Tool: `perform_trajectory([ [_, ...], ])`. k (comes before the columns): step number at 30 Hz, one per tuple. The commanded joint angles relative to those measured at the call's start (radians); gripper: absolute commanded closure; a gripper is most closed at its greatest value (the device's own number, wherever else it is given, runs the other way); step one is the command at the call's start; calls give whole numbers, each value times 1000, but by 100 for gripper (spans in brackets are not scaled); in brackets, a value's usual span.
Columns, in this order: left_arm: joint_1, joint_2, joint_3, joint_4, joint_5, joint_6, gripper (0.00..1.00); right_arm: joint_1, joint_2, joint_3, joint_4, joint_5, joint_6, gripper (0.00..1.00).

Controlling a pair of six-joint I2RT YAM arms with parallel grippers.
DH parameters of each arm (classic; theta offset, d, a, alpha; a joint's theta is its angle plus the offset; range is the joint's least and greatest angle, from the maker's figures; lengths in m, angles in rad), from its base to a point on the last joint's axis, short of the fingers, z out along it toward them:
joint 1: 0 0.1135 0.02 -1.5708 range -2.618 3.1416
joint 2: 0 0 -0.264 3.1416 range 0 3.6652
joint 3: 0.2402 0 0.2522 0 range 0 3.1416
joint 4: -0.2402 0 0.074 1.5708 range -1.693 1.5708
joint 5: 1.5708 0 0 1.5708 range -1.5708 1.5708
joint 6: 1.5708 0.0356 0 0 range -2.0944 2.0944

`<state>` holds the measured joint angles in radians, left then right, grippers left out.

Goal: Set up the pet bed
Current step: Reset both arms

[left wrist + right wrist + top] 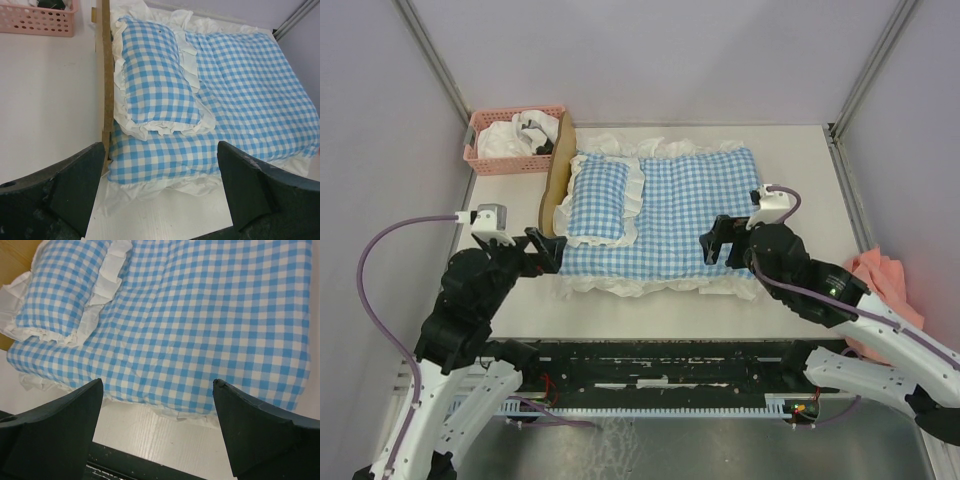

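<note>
The pet bed's light-wood headboard [557, 172] stands at the left end; it also shows in the left wrist view [106, 70]. Its rails and grey base are hidden under a blue-white gingham ruffled mattress [692, 205]. A matching gingham pillow [599, 199] lies on the mattress by the headboard, seen in the left wrist view [152, 75] and the right wrist view [65, 295]. My left gripper [542, 247] is open and empty, just off the bed's front left corner. My right gripper [720, 243] is open and empty, over the mattress's front edge [190, 407].
A pink plastic basket [512, 142] with white cloth stands at the back left, next to the headboard. A pink cloth [888, 282] lies off the table's right edge. Grey walls enclose the table.
</note>
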<state>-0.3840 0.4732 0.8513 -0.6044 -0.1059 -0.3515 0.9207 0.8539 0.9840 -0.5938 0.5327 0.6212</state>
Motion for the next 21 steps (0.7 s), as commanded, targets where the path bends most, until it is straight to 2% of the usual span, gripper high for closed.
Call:
perform_trajectory([
  [1, 1, 16, 76, 38, -27, -24, 1, 1, -24, 98, 6, 42, -64, 1],
  [6, 1, 30, 91, 43, -46, -16, 1, 1, -55, 88, 48, 26, -74, 1],
  [13, 1, 19, 40, 60, -65, -19, 1, 1, -104, -16, 121, 16, -38, 1],
  [21, 1, 7, -40, 78, -60, -44, 1, 1, -53, -42, 77, 21, 18, 1],
])
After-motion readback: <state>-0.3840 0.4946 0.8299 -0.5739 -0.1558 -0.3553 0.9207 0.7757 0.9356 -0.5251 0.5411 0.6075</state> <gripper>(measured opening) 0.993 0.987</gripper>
